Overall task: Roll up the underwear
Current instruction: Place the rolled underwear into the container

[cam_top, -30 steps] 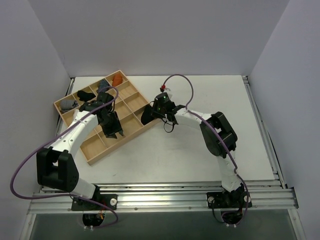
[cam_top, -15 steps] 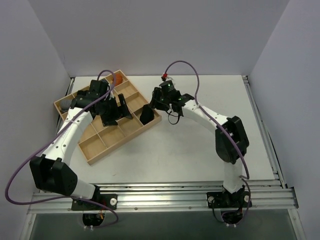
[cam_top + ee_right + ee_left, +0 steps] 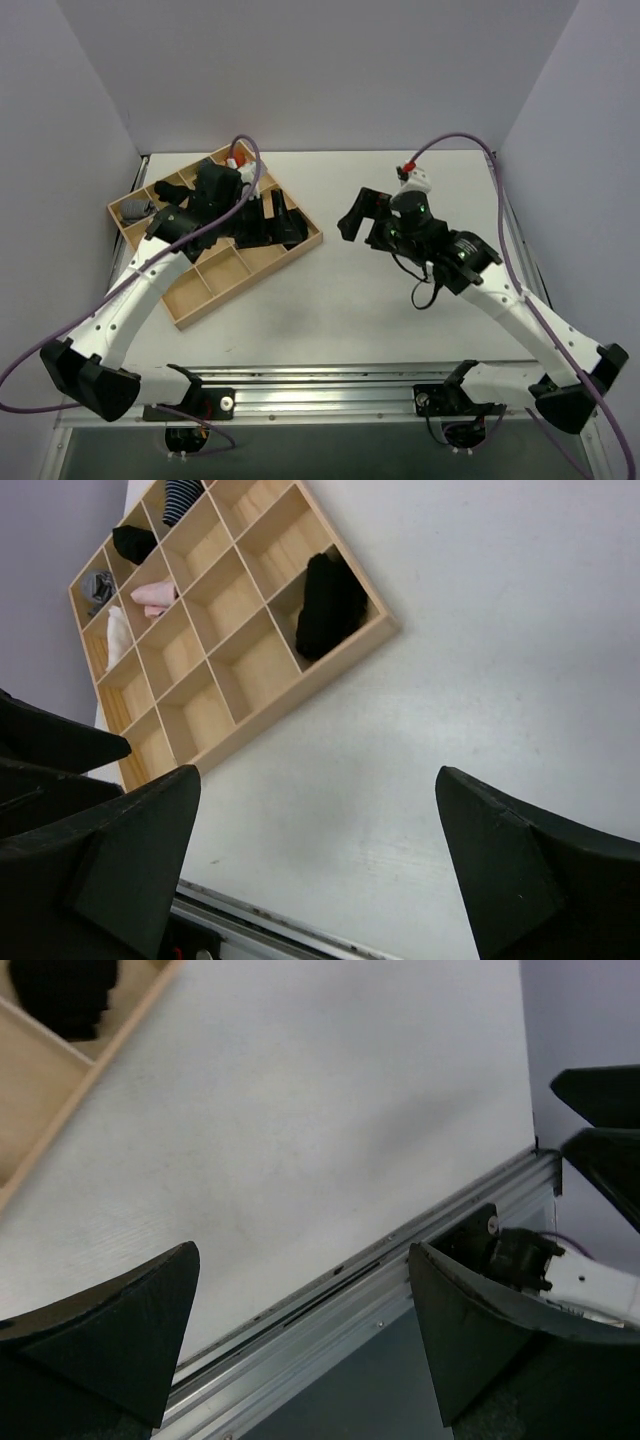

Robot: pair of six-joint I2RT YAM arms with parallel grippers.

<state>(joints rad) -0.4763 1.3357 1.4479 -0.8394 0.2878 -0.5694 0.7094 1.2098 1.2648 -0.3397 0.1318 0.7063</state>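
Observation:
The underwear [image 3: 330,605] is a black bundle lying in the corner compartment of the wooden tray [image 3: 262,670], bulging over the divider. The left wrist view shows it [image 3: 65,995] at the top left, inside the tray [image 3: 60,1065]. In the top view my left gripper [image 3: 275,215] hangs over that corner of the tray [image 3: 190,295] and hides most of the underwear. The left gripper [image 3: 302,1300] is open with nothing between its fingers. My right gripper [image 3: 358,215] is above bare table to the right of the tray. It [image 3: 318,780] is open and holds nothing.
Other compartments hold a small black roll [image 3: 132,543], a striped bundle [image 3: 182,495], a pink one [image 3: 152,597] and a grey one [image 3: 98,583]. The table's metal rail [image 3: 330,1310] runs along the near edge. Grey walls enclose the table on three sides.
Both grippers have opened. The right arm has drawn back to the right, away from the tray, leaving the underwear in the corner compartment. The left arm has swung right along the tray.

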